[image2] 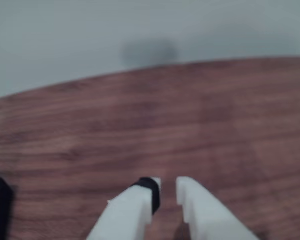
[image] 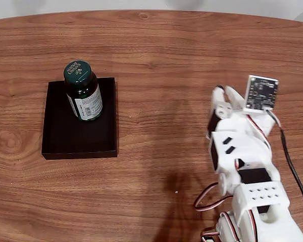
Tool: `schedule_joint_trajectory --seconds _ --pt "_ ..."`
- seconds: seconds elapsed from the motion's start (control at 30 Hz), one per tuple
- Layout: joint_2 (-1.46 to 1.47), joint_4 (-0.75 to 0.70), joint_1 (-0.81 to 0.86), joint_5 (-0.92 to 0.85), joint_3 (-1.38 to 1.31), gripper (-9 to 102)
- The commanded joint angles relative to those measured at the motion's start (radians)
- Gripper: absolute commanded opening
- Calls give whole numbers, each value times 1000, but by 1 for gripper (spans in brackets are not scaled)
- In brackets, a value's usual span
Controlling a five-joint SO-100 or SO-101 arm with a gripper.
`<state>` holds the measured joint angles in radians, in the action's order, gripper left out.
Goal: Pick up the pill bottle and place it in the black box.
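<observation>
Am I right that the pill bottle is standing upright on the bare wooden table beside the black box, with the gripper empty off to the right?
Not quite: the fixed view shows the pill bottle standing upright inside the black box, near its back edge, not on the bare table. The rest holds: the gripper is empty, off to the right.

My arm is white plastic in blocky printed segments, with black servo bodies set between them. One link near the base has two rows of small round holes. Red, white and black wires loop out by my base, and a black cable runs along my right side in the fixed view. A small circuit board sits at my wrist. My gripper has two white fingers, one tipped black.
</observation>
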<state>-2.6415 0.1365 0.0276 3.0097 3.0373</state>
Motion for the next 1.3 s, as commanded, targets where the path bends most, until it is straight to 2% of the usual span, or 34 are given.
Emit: schedule_joint_trajectory --seconds 0.0,0.23,0.33,0.97,1.27 --pt "-138 -187 54 -8 -12 0" --pt "-380 -657 81 40 -9 0" --pt "-433 -801 100 60 -9 0" --pt "-678 -1365 -3 58 -8 0" --pt "-698 -1442 -29 -43 -8 1"
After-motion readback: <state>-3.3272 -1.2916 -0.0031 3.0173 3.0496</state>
